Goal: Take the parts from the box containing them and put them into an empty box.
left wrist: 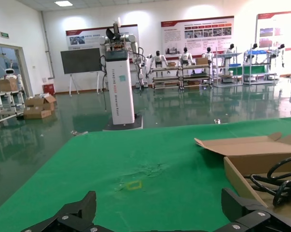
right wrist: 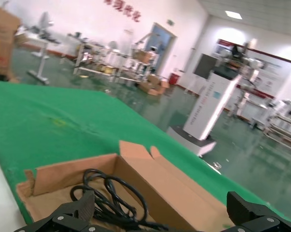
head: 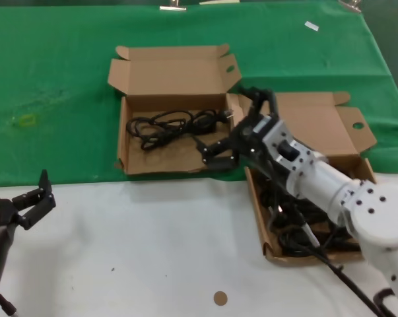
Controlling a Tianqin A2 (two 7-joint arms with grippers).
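A: Head view: my right gripper (head: 215, 153) hangs spread and empty over the left box (head: 129, 129), one cable (head: 175, 123) inside; more cables in the right box (head: 278, 254). Left gripper (head: 32, 198) parked spread over the desk (head: 152, 251).

B: Risk?

A: Right wrist view: the loose coil may snag the wall.

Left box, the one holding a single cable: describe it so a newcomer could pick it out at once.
Two open brown cardboard boxes sit near the green cloth's front edge, the left on the cloth, the right mostly on the white table. The left box is the one farther from the robot's right arm, lid standing open behind it. Unlike the right box, which holds a heap of cables, it holds one loosely coiled black cable, and the open right tool hovers over its front right corner.
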